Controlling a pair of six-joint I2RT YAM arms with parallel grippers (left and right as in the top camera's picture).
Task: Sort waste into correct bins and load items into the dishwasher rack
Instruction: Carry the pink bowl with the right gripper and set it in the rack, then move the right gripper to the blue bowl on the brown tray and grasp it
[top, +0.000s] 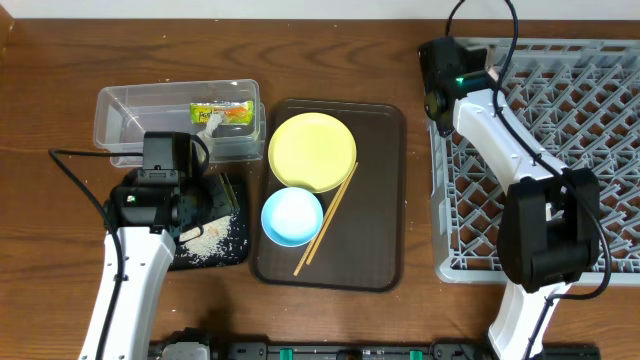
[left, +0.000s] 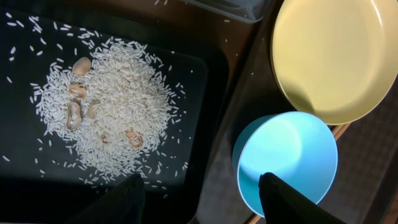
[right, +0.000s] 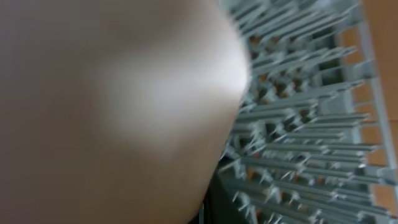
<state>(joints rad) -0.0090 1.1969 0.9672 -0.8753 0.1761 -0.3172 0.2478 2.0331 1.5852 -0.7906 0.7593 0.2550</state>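
Note:
My left gripper (left: 202, 193) is open and empty. It hangs well above the edge between the black tray (left: 193, 112) and the light blue bowl (left: 289, 155). Loose rice (left: 112, 106) with some brown scraps lies heaped in the black tray. The yellow plate (top: 312, 150), the blue bowl (top: 291, 215) and the chopsticks (top: 328, 218) sit on the brown serving tray (top: 380, 200). The snack wrapper (top: 230, 112) and the white tissue (top: 208, 125) lie in the clear tub (top: 120, 115). My right gripper (top: 437, 85) is at the rear left corner of the grey rack (top: 560, 130). A blurred pale surface (right: 112, 106) fills the right wrist view and hides its jaws. The white bowl and cup cannot be made out.
The right arm stretches across the left side of the rack. The rack's upright pegs (right: 311, 112) show close beside the pale surface. The left arm covers part of the black tray (top: 235, 255) in the overhead view. Bare wooden table lies left of the tub.

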